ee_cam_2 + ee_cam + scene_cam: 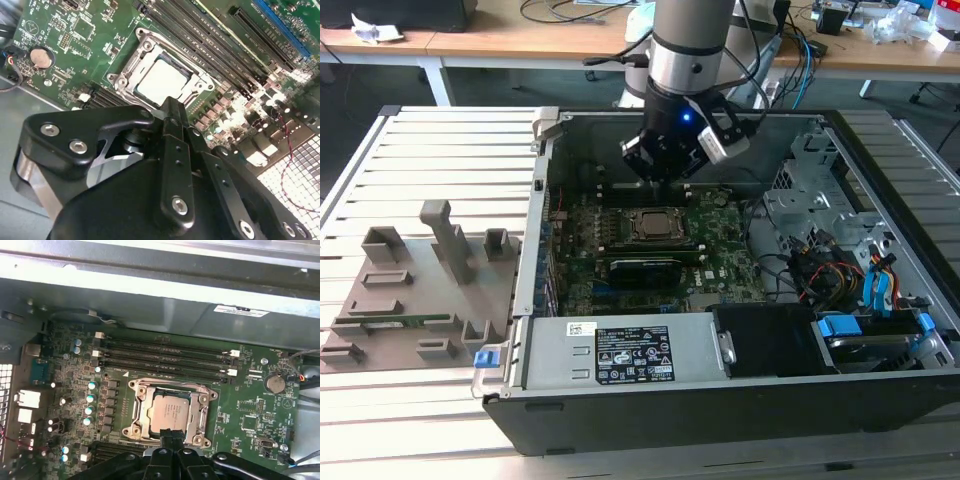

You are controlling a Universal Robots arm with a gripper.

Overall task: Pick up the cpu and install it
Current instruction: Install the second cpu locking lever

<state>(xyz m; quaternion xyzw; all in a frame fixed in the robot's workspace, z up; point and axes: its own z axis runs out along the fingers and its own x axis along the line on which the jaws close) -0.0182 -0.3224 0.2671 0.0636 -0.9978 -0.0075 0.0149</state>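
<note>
The cpu (170, 413) sits flat inside the socket frame (134, 416) at the middle of the motherboard (250, 412). The gripper (172, 111) hovers just above its edge, fingers pinched together, holding nothing. Best kept level over those pins.

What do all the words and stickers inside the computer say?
Black sticker on the grey metal box, exterior view: print too small to read.
White sticker on the case wall, first wrist view: blurred, unreadable.
Silvery square cpu sitting in its socket: faint marks, unreadable.
Green motherboard: tiny white print, unreadable.
</note>
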